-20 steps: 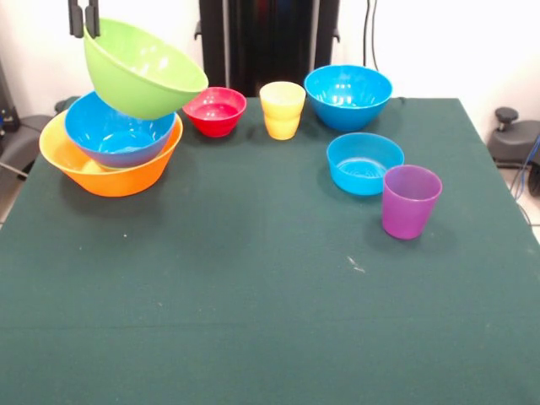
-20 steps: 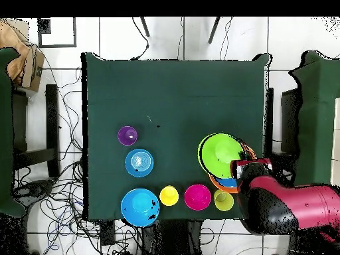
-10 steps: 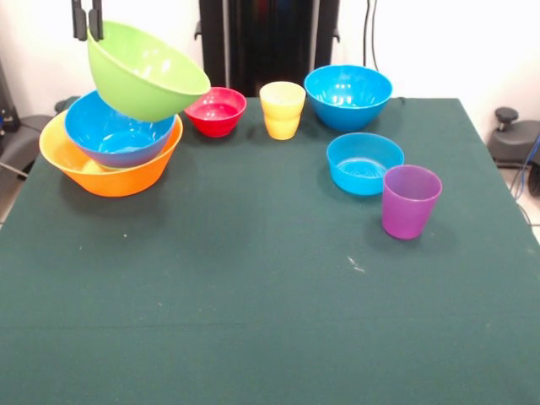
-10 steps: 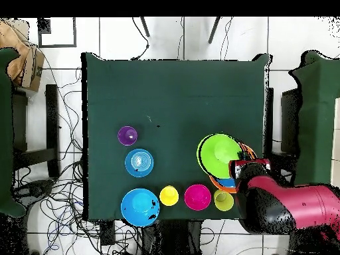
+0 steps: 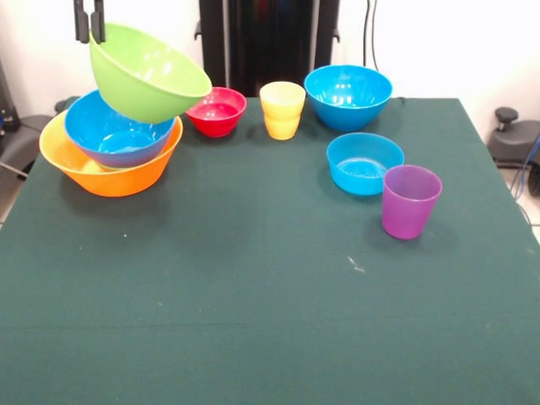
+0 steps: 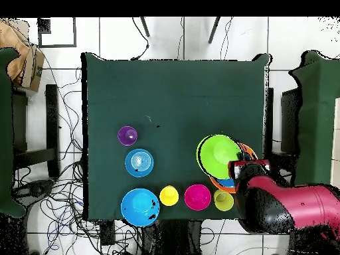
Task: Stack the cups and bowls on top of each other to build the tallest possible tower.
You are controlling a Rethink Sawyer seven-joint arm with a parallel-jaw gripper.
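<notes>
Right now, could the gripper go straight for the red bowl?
Probably not yet. The gripper is shut on the lime bowl, held tilted above the blue bowl, and its low edge hangs right beside the red bowl. Set it down first.

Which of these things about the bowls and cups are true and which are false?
1. The tool holds the green bowl by its rim, tilted, above the blue bowl. True.
2. The purple cup sits inside the orange bowl. False: it stands alone on the table, near the shallow blue bowl.
3. A blue bowl sits in the orange bowl. True.
4. The red bowl is upside down. False: it sits open side up.
5. The yellow cup stands between the red bowl and a big blue bowl. True.
</notes>
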